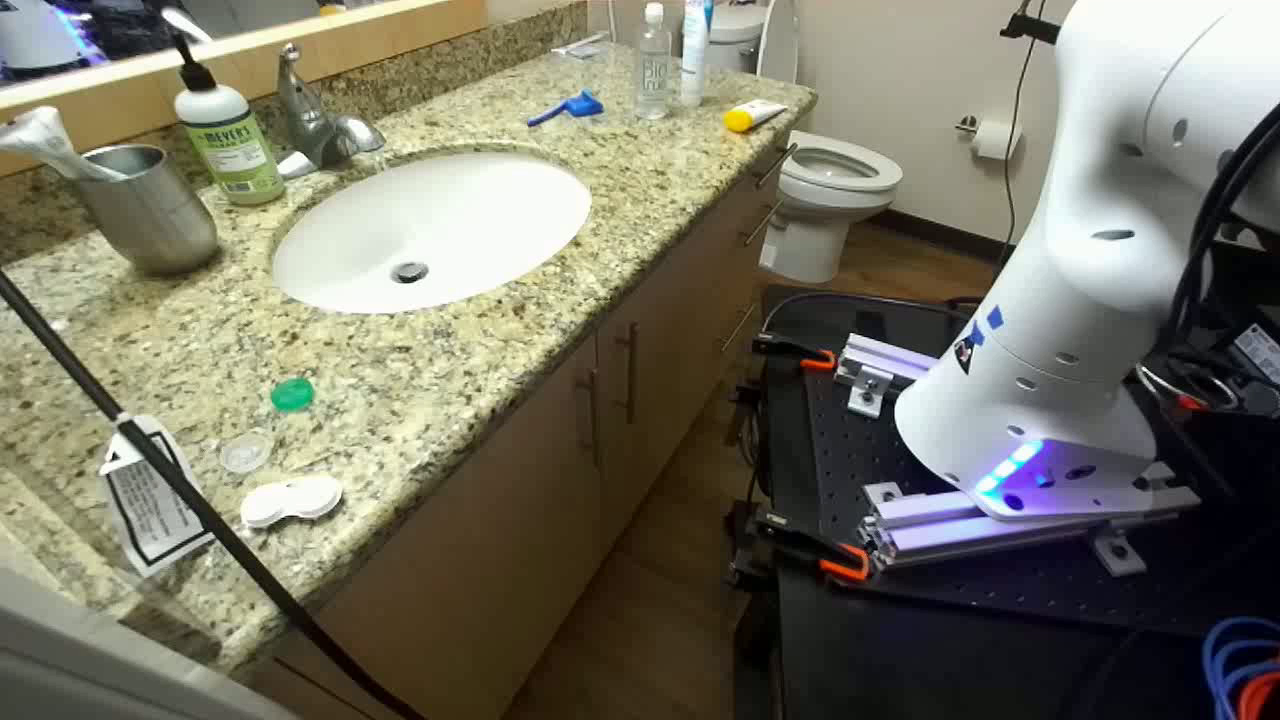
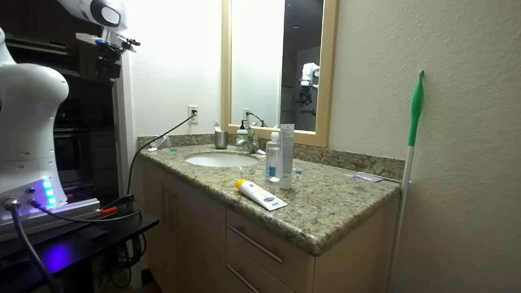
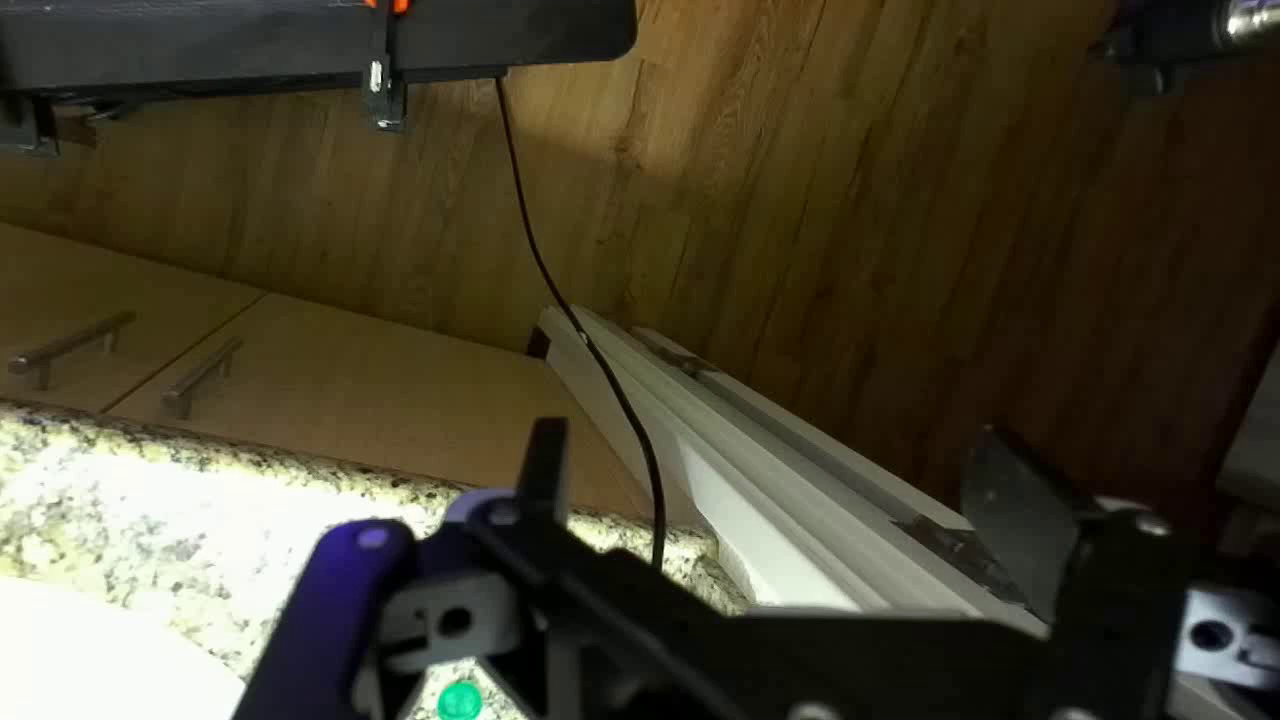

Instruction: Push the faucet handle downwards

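The faucet handle (image 1: pixel 289 62) is a slim silvery lever on top of the short chrome faucet (image 1: pixel 322 132), behind the white basin (image 1: pixel 470 215). It stands raised and tilts up towards the mirror. The handle (image 2: pixel 250 127) also shows small in an exterior view, partly against the pump bottle and mirror. My gripper (image 2: pixel 110 71) hangs high in the air, well away from the faucet and left of the counter. In the wrist view the gripper (image 3: pixel 778 475) has its fingers wide apart with nothing between them. The faucet is out of the wrist view.
A green pump bottle (image 1: pixel 232 145) and a grey metal pitcher (image 1: pixel 150 215) stand beside the faucet. A clear bottle (image 1: pixel 653 70) and a white tube (image 1: pixel 694 55) stand farther along the counter (image 1: pixel 480 360). A black cord (image 2: pixel 140 152) runs from the wall outlet across the counter's end.
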Motion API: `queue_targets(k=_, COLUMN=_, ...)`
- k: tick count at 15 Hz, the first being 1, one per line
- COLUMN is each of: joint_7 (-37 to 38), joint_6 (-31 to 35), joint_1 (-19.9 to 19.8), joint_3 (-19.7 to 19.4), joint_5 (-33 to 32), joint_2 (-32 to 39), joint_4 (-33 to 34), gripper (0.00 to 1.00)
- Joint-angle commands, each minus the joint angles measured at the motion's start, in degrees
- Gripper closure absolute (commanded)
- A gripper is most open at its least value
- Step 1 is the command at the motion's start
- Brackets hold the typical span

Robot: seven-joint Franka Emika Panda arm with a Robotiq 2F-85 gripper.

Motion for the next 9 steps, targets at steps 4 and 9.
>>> queue_targets(k=4, joint_7=-5.22, joint_6=13.53, joint_1=-5.62, joint_3=-0.78, joint_5=-6.08, joint_2=4.90, joint_4=-1.09, gripper=0.00)
queue_targets(k=9, joint_7=-6.73, joint_6=34.20, joint_1=-10.78, joint_3=-8.74, joint_5=-4.79, joint_2=13.52, joint_4=1.72, gripper=0.00)
